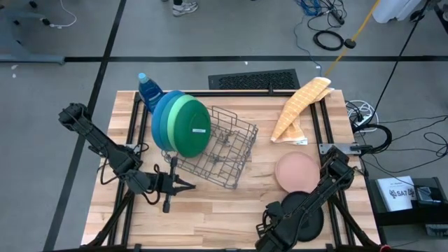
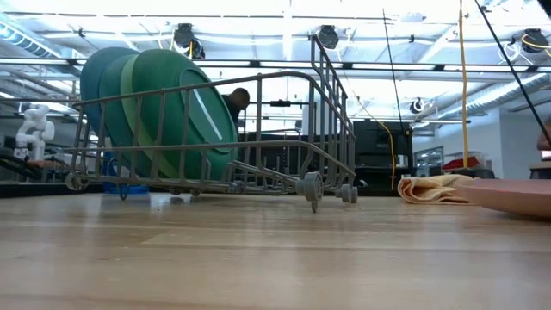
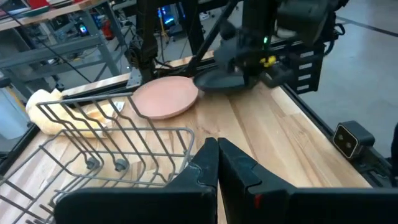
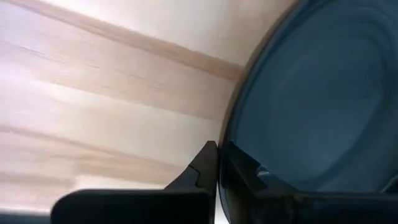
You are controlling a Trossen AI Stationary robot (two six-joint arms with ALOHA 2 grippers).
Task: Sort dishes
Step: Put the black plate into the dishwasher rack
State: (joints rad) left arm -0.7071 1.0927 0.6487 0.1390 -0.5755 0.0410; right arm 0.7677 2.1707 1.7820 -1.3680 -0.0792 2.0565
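Observation:
The blue (image 1: 159,119), light green (image 1: 171,120) and dark green (image 1: 190,128) plates stand on edge, leaning, in the left end of the grey wire rack (image 1: 227,150); the low view shows them too (image 2: 181,112). The pink plate (image 1: 297,171) lies flat on the table at the right. My right gripper (image 4: 217,165) is shut on the black plate (image 1: 308,218) near the table's near right corner. My left gripper (image 1: 187,185) is shut and empty, level, just near of the rack, pointing right. My right gripper pinches the black plate's rim (image 4: 225,149) between its two fingers, one finger (image 4: 200,167) on the plate's outer side and the other on its face. Whether the plate is lifted clear of the table, I cannot tell.
A blue bottle (image 1: 145,87) stands at the far left behind the rack. A yellow cloth (image 1: 299,106) lies at the far right. The rack's right half holds nothing. Bare wood lies near of the rack, between the two arms.

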